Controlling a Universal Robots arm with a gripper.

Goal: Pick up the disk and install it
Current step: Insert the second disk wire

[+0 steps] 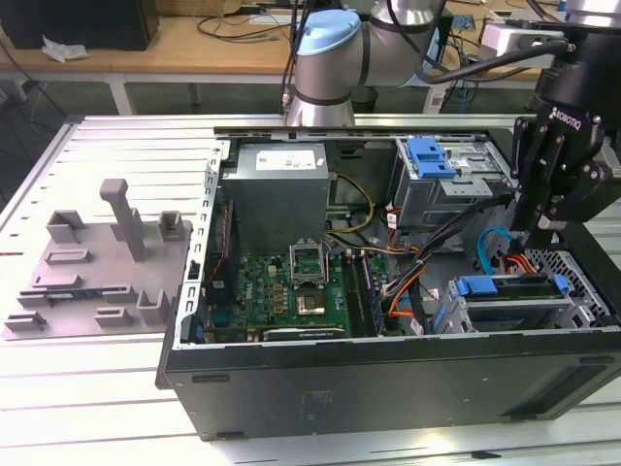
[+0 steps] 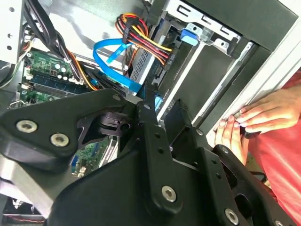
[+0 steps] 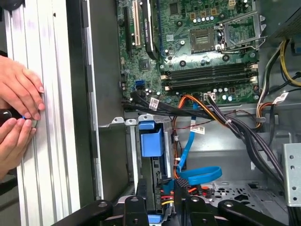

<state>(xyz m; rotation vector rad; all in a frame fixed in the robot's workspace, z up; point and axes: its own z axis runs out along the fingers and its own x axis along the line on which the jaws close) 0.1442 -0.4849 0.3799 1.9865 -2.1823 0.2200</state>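
Seating the disk [image 1: 485, 288] in the bay [image 1: 574, 277], gripper [image 1: 537, 233] hovering just above (grip state impossible to tell), needing straight, level pressure.

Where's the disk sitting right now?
The disk sits in the drive cage at the exterior view's right end of the computer case, beside the curved blue cable. The gripper hangs just above it.

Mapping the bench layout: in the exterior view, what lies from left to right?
Grey plastic fixture tray → green motherboard → blue-framed silver disk in its bay → black claw.
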